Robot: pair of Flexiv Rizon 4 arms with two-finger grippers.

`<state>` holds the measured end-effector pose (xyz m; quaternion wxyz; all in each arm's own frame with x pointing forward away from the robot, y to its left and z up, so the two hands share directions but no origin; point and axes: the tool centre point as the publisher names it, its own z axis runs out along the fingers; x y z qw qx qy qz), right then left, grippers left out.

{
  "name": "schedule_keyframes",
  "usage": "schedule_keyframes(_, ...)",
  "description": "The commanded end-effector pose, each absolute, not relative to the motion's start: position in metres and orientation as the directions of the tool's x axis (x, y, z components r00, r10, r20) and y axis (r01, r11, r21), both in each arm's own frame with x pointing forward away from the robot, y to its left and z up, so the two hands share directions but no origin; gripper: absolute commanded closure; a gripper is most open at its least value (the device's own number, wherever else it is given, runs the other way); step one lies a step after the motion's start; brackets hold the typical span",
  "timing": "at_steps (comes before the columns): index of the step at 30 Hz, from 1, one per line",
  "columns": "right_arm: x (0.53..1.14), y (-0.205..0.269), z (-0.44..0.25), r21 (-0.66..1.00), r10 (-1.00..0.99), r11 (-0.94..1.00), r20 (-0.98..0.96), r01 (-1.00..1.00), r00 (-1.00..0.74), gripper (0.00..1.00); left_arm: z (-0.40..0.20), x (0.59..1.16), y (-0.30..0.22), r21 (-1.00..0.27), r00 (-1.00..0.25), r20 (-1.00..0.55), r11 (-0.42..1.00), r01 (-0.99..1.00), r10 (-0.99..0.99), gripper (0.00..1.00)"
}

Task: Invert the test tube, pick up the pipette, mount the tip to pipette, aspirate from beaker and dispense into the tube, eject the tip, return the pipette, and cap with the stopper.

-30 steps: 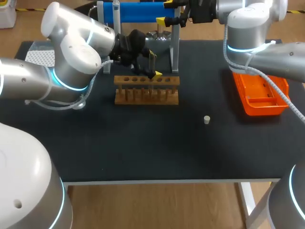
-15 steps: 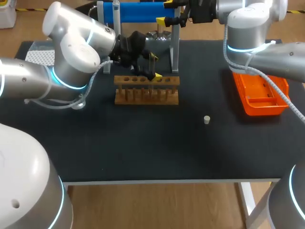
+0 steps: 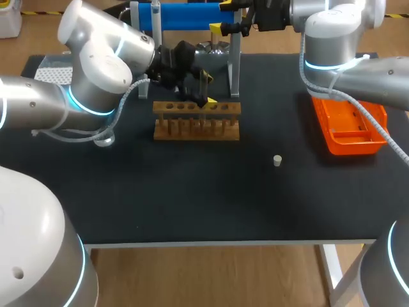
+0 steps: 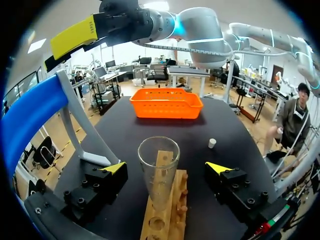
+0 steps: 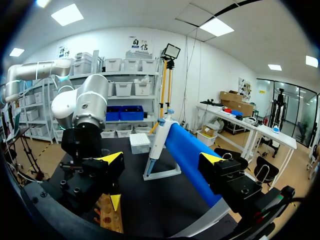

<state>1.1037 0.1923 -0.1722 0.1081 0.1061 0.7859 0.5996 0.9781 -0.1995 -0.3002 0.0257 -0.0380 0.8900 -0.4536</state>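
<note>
Left end effector (image 4: 165, 167) is released, spread wide around the test tube (image 4: 159, 172) standing mouth-up in the rack (image 4: 162, 230), seemingly ready for filling, while the right end effector (image 5: 162, 160), also spread, faces the pipette (image 5: 159, 137).

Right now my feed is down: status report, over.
Left gripper open, right gripper open. Test tube upright in rack, inside left gripper, unclamped. Stopper lies apart.

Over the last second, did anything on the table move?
Hardly. The left arm barely moved; its open hand is still at the wooden rack, with the test tube upright between its fingers. The right arm, the stopper and the orange basket stayed put.
</note>
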Motion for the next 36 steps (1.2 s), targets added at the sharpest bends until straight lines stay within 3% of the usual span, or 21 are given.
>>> schedule_keyframes(1, 1.105, 0.192, -0.171, 0.964, 0.293, 0.262, -0.041, 0.039, -0.955, 0.00, -0.301, 0.980, -0.200, -0.810, -0.996, -0.010, 0.585, -0.043, -0.087, 0.00)
schedule_keyframes(17, 1.102, 0.189, -0.170, 0.964, 0.293, 0.265, -0.051, 0.030, -0.955, 0.00, -0.301, 0.980, -0.200, -0.810, -0.996, -0.010, 0.585, -0.043, -0.087, 0.00)
schedule_keyframes(36, 0.937, 0.015, -0.184, 0.936, 0.427, 0.353, -0.147, 0.015, -0.892, 0.00, -0.301, 0.980, -0.200, -0.810, -0.996, -0.010, 0.585, -0.043, -0.087, 0.00)
